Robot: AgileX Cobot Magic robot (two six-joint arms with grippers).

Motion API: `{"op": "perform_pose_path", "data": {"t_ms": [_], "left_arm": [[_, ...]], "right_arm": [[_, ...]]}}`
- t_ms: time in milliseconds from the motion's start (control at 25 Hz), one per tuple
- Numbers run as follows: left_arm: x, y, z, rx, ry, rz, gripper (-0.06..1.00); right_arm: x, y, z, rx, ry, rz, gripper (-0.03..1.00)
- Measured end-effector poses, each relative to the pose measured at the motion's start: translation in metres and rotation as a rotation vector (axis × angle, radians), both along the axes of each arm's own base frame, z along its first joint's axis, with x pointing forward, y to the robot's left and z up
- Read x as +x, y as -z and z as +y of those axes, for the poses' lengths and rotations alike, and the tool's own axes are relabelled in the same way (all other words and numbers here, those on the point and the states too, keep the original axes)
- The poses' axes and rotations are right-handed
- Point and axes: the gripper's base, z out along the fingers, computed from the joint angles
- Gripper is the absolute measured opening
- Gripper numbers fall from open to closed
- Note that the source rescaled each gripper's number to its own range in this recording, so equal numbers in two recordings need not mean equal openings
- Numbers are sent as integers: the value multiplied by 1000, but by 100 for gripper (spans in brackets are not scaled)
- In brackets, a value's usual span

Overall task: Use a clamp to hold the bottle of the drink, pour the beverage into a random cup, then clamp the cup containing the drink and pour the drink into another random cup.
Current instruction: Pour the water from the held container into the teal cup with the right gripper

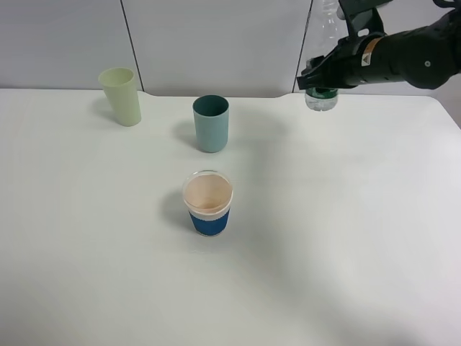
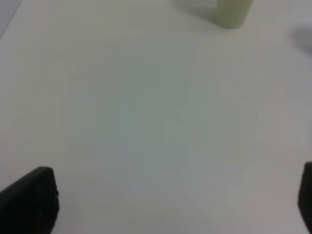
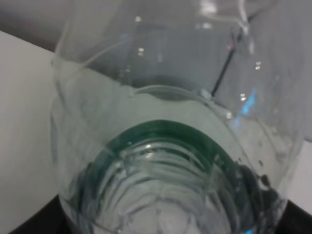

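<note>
The bottle (image 1: pixel 321 99) hangs upright above the table's far right edge, with my right gripper (image 1: pixel 325 78) shut on its lower part, just above the green label. Seen from the right wrist, the bottle (image 3: pixel 165 146) fills the picture and the clear beverage (image 3: pixel 161 200) lies in its lower part. Left of the bottle, the light teal cup (image 1: pixel 211 124) stands upright at the back middle of the table. The blue-banded cup (image 1: pixel 208 202) stands in front of it, its inside peach-beige. My left gripper (image 2: pixel 168 202) is open over bare table, with nothing between its fingers (image 2: pixel 29 200). It does not show in the exterior high view.
A pale yellow-green tumbler (image 1: pixel 122 96) stands at the back left and also appears in the left wrist view as the tumbler (image 2: pixel 233 12). The white table (image 1: pixel 346 238) ends at a grey panelled wall behind the cups.
</note>
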Motion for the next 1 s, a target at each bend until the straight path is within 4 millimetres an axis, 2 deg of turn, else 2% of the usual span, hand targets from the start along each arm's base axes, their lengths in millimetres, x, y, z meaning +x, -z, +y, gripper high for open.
{"op": "perform_pose_path", "data": {"t_ms": [280, 600, 840, 1000], "left_arm": [[0, 0, 0, 0, 0, 0, 100], [0, 0, 0, 0, 0, 0, 100], [0, 0, 0, 0, 0, 0, 100], [0, 0, 0, 0, 0, 0, 100]], "right_arm": [[-1, -16, 32, -79, -96, -8, 2], [-4, -33, 54, -236, -56, -41, 2], [-8, -34, 68, -290, -91, -86, 2], [-1, -26, 78, -324, -79, -78, 2]]}}
